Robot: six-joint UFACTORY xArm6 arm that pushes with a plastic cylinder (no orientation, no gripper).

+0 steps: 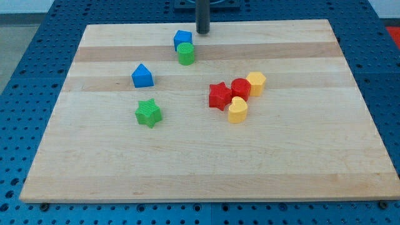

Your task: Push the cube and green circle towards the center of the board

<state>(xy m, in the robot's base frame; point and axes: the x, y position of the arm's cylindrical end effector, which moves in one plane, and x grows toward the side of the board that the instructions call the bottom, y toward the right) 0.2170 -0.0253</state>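
A blue cube [182,39] sits near the view's top, left of centre, on the wooden board [206,162]. A green circle [185,54] touches it just below. My tip [204,32] stands at the board's top edge, just right of the blue cube and slightly above it, a small gap apart.
A blue house-shaped block [142,76] and a green star [148,113] lie at the left of centre. A red star [219,95], a red circle [240,88], a yellow hexagon [256,82] and a yellow heart [237,110] cluster right of centre.
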